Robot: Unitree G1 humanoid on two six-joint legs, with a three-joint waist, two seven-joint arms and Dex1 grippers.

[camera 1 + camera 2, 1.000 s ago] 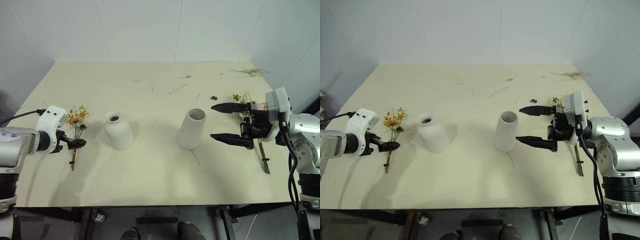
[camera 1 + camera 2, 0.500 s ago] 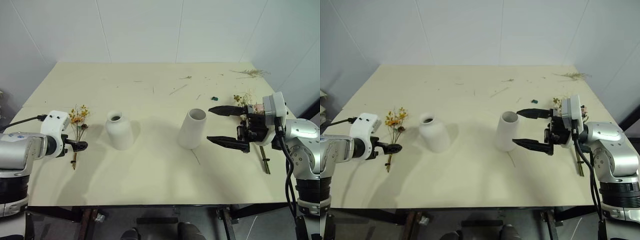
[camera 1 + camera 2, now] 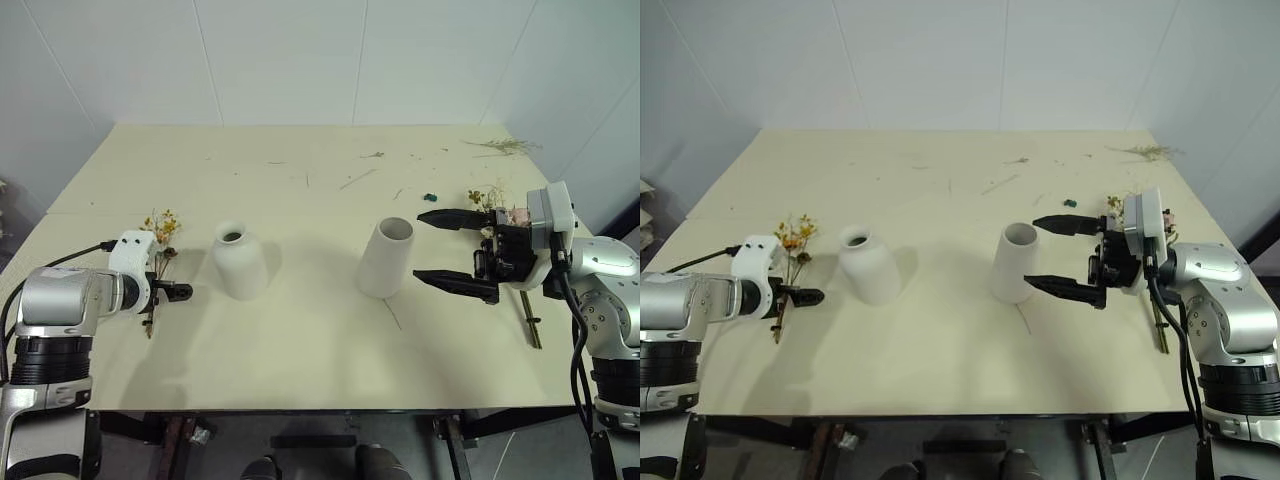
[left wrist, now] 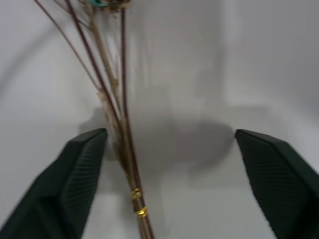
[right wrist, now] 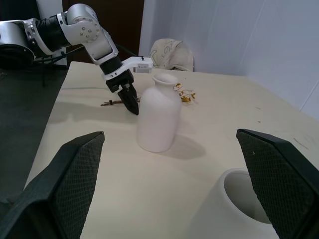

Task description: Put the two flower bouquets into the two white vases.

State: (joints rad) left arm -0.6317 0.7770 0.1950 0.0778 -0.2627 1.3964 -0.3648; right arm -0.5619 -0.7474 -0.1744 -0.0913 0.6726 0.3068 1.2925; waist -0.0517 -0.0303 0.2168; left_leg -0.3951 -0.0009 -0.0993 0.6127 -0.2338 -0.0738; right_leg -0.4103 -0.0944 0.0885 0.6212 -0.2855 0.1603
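I see the left gripper (image 4: pixel 164 169) down at the surface (image 3: pixel 300 340), fingers spread, the yellow sprig (image 4: pixel 117 124) lying between them close to one finger, nothing gripped. The squat vase (image 3: pixel 238 260) stands just beyond its tip. Right gripper (image 3: pixel 450 248) hangs wide open and empty, pointing at the tall vase (image 3: pixel 386 257) just ahead; the rose bunch (image 3: pixel 497 203) lies behind it.

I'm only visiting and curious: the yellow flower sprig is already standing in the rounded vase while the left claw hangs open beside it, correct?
Not quite. The yellow sprig lies flat on the table, between the open left gripper's fingers, as the left wrist view shows. The rounded vase holds nothing.
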